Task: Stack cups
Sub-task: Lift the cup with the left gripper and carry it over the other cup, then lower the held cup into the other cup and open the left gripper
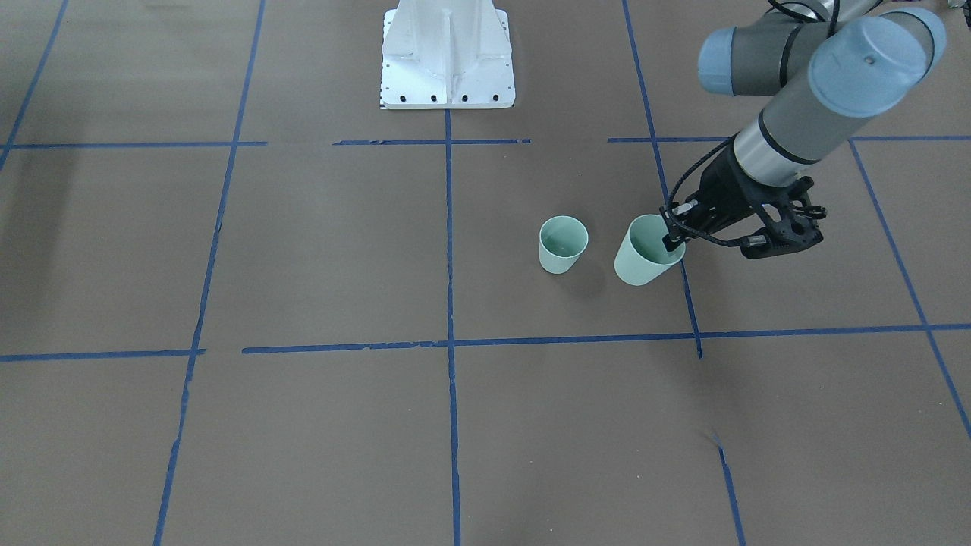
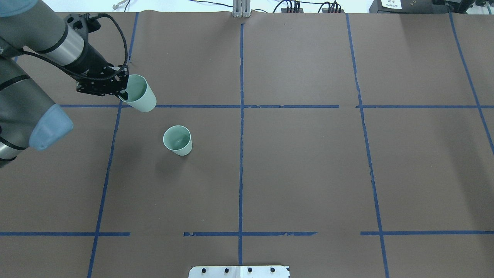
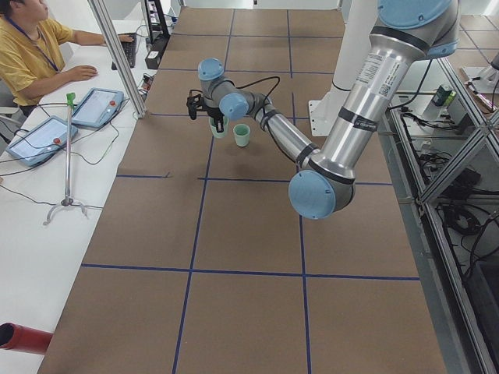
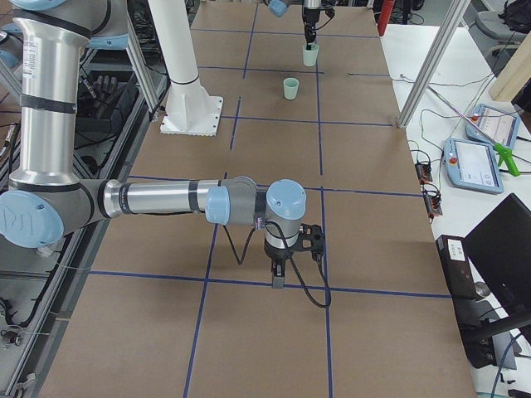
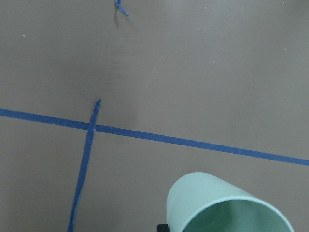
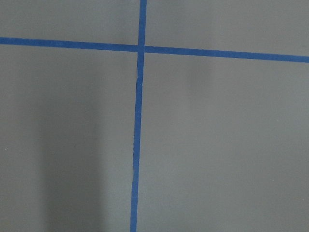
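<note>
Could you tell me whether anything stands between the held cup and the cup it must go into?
Nothing visible: only table surface lies between the tilted cup in the left tool and the upright cup.

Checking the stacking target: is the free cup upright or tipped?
Upright: the free cup stands on its base, rim up, beside the held cup.

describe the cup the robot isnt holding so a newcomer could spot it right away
On the brown table crossed by blue tape, find the left arm. Two mint-green cups are by its claw: the free cup stands upright alone on the bare table, toward the table's middle. Unlike it, the held cup is tilted, its rim pinched in the claw.
</note>
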`<act>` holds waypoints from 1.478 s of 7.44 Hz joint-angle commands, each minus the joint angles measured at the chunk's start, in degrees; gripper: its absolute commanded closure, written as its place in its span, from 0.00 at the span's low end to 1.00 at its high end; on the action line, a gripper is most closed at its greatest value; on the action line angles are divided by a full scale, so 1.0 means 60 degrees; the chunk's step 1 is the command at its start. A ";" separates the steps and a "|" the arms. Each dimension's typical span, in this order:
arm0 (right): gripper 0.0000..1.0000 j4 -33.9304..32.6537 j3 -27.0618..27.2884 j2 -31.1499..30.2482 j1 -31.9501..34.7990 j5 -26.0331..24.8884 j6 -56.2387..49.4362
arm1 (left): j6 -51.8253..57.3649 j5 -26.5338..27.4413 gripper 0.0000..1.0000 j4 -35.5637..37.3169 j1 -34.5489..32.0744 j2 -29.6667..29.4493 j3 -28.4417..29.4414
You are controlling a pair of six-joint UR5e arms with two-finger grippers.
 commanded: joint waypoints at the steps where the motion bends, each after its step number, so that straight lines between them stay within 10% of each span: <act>1: 0.00 0.0000 0.0000 0.0000 -0.0006 0.0000 0.0000 | -0.0864 0.0006 1.00 0.0624 0.0856 -0.0320 -0.0153; 7: 0.00 0.0000 0.0000 0.0000 0.0008 0.0000 0.0000 | -0.1263 0.0314 1.00 0.0610 0.1519 -0.0512 -0.0095; 9: 0.00 0.0000 0.0000 0.0000 0.0008 0.0000 0.0000 | -0.1292 0.1189 0.21 0.0609 0.1548 -0.0512 -0.0109; 11: 0.00 0.0000 0.0000 0.0000 -0.0006 0.0000 0.0000 | -0.1263 0.1208 0.00 0.0595 0.1548 -0.0512 -0.0109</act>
